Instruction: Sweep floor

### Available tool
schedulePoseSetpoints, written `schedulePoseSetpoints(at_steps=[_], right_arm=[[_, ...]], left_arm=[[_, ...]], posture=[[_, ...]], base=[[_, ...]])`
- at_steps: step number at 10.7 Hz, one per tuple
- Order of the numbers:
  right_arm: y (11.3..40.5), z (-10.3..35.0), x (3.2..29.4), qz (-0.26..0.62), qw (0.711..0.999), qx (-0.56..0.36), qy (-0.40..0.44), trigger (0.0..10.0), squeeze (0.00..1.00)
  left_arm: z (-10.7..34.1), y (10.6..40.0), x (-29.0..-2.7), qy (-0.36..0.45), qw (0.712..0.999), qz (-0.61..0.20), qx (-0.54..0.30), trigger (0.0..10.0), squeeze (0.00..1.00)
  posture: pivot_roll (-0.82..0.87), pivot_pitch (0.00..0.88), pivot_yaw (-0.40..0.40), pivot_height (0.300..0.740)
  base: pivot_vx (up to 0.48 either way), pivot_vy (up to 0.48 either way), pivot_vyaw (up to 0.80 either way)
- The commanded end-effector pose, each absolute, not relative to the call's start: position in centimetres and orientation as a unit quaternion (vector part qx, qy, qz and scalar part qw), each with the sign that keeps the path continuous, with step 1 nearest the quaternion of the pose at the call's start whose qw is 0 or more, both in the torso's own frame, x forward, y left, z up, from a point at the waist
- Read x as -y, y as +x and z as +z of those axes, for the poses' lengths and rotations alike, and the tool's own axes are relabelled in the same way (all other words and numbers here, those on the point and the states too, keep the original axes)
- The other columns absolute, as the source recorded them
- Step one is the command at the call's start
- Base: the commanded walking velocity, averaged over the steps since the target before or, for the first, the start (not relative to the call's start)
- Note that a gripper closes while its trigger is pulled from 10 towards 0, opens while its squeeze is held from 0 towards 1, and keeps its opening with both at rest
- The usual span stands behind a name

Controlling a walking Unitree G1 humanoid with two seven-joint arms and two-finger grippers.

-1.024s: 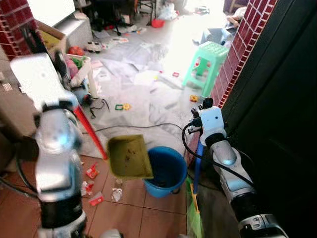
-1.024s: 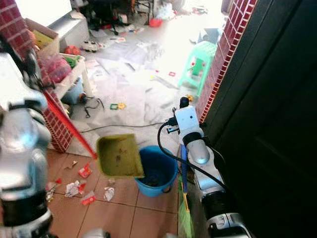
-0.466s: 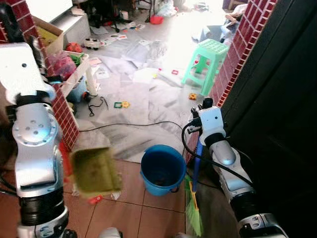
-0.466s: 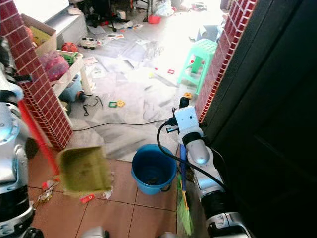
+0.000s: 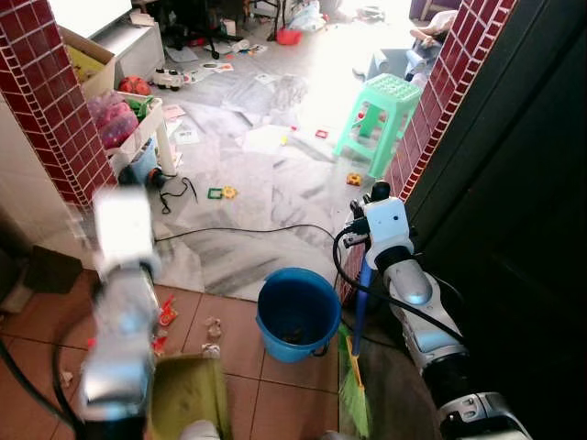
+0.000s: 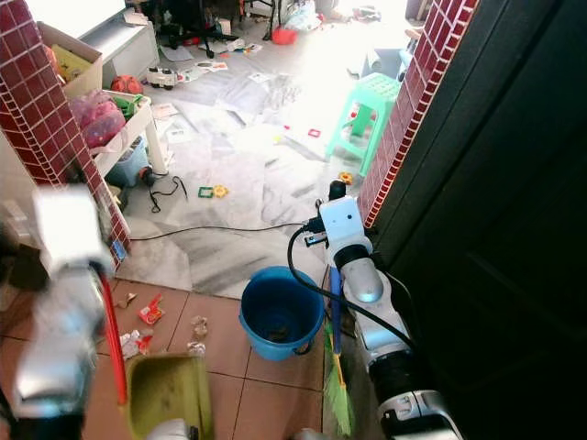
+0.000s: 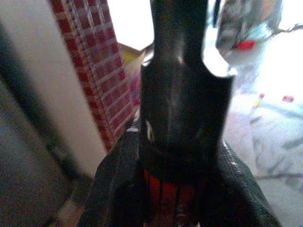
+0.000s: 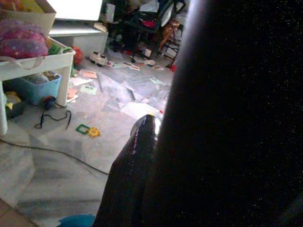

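1. dustpan (image 6: 165, 392) has dropped from over the blue bucket (image 6: 273, 314) to the tiles beside it; emptied, i judge.
2. left gripper (image 7: 177, 189) clamped on its red handle (image 6: 116, 344).
3. right gripper (image 6: 335, 206) grips the broom (image 6: 336, 367), upright by the bucket.
4. scraps (image 6: 147, 316) remain; next sweep due.

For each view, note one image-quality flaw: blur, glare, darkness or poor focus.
Left eye view: the left arm and the dustpan are motion-blurred. Right eye view: sunlight washes out the floor near the green stool. Left wrist view: the close black fingers are soft, the background overexposed. Right wrist view: a dark, unfocused mass covers the right half.
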State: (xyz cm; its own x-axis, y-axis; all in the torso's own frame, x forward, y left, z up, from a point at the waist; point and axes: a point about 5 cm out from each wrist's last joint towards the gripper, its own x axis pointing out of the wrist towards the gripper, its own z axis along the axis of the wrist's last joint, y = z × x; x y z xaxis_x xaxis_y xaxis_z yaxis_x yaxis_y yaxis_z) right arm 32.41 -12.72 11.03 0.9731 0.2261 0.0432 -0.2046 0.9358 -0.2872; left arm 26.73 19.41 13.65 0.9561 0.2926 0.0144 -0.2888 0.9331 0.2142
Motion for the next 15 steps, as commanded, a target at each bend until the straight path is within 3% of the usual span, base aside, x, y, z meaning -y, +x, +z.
schedulePoseSetpoints(at_steps=[1,6,7,9,10,15], right_arm=[[32.5,11.4,13.1,0.106,0.98,0.039,-0.161,10.0,0.0],[32.2,10.9,13.3,0.096,0.983,0.038,-0.151,10.0,0.0],[32.3,10.6,13.4,0.092,0.984,0.032,-0.15,10.0,0.0],[32.4,10.8,13.2,0.093,0.984,0.035,-0.147,10.0,0.0],[32.4,10.8,13.1,0.095,0.984,0.035,-0.147,10.0,0.0],[32.7,10.5,12.7,0.103,0.983,0.023,-0.147,10.0,0.0]], left_arm=[[13.9,27.0,-18.7,0.095,0.986,0.135,-0.002,10.0,0.0],[11.3,25.5,-17.1,0.057,0.993,0.092,-0.053,10.0,0.0],[11.4,25.4,-16.8,0.035,0.996,0.069,-0.038,0.0,0.0],[11.5,25.6,-16.6,0.046,0.996,0.069,-0.037,0.1,0.0],[11.4,25.5,-16.2,0.054,0.996,0.061,-0.04,10.0,0.0],[12.0,24.5,-13.9,0.054,0.998,-0.043,0.002,10.0,0.0]], posture=[[0.0,0.0,-0.102,0.74],[0.0,0.0,-0.038,0.74],[0.0,0.0,-0.038,0.74],[0.0,0.0,-0.045,0.74],[0.0,0.0,-0.047,0.74],[0.02,0.0,-0.078,0.74]], base=[[0.0,0.0,0.0],[0.0,0.0,0.0],[0.0,0.0,0.0],[0.0,0.0,0.0],[0.0,0.0,0.0],[0.0,0.0,0.0]])
